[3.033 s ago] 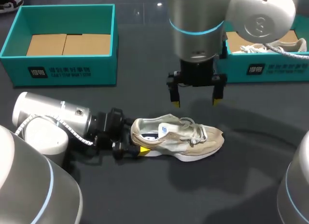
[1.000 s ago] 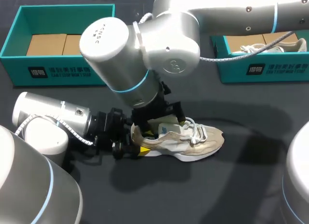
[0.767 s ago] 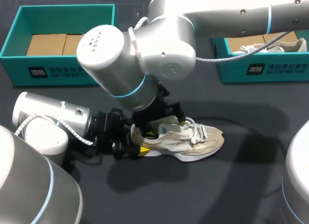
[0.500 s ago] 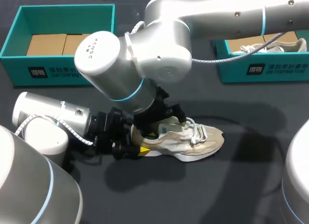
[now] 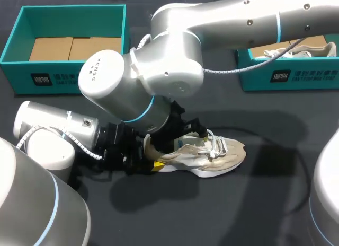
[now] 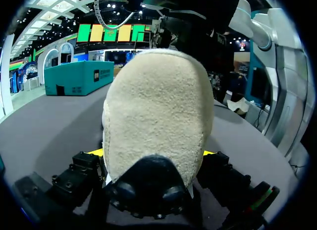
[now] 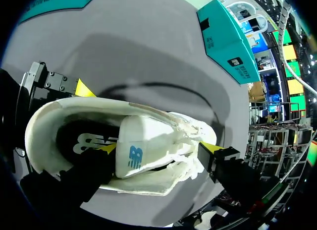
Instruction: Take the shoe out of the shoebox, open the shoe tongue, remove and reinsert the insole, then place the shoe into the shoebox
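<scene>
Since the tongue and insole steps need a steady shoe (image 5: pixel 212 156), it lies sole-down on the worktop (image 5: pixel 254 203), outside the shoebox (image 5: pixel 79 76). Left fingers (image 5: pixel 157 165) clamp its heel. Right fingers (image 7: pixel 105 148) are spread wide astride the tongue (image 7: pixel 148 138), one inside, likely to lift it.

A dark grey matte desk (image 5: pixel 265 214) fills the head view, with soft shadows lying across its middle and right part. At its far right edge stands a second teal box (image 5: pixel 259 76), open at the top, with black print on its front wall. Inside it a brown cardboard liner (image 5: pixel 315 42) shows, and on the liner lies a spare pale sneaker (image 5: pixel 296 52) with loose white laces.
</scene>
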Tool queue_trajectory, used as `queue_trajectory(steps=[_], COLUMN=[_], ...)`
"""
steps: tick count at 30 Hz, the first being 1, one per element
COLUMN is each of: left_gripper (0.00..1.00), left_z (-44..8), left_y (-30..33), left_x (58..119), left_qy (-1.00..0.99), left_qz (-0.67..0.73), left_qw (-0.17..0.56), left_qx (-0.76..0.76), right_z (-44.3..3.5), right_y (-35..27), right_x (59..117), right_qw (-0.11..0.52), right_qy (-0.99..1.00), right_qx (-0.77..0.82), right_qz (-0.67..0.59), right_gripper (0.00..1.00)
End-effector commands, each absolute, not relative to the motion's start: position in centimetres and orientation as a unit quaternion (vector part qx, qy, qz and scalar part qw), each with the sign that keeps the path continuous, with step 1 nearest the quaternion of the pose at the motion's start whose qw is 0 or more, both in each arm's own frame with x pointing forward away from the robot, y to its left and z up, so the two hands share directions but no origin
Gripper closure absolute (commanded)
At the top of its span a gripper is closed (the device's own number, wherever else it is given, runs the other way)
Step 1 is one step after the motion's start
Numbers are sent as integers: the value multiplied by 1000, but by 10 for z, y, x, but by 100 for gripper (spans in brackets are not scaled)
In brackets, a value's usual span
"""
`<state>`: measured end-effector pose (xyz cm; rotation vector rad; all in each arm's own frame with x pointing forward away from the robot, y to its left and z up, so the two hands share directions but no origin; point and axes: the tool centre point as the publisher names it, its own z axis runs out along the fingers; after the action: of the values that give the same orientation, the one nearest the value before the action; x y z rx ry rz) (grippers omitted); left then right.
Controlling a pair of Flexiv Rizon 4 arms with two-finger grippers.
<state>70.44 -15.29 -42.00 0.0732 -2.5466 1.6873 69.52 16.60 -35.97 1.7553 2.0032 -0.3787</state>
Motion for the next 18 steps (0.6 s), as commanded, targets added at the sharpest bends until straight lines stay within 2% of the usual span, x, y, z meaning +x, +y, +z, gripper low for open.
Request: queue_trajectory(steps=[1,12,18], left_gripper=[100,100,100], left_z=[-422,-422,-422], left_y=[-153,-153,-153], left_x=[707,707,707], left_qy=[-834,-834,-834], left_qz=[550,550,550], left_qw=[43,43,43], left_qx=[24,24,24], right_z=[-359,-342,-336], right_y=[159,137,136], right_x=[689,693,688], right_qw=[253,244,214], right_qy=[585,590,599], right_qx=[766,766,769], right_qz=[-84,-72,-62], right_gripper=[0,0,0])
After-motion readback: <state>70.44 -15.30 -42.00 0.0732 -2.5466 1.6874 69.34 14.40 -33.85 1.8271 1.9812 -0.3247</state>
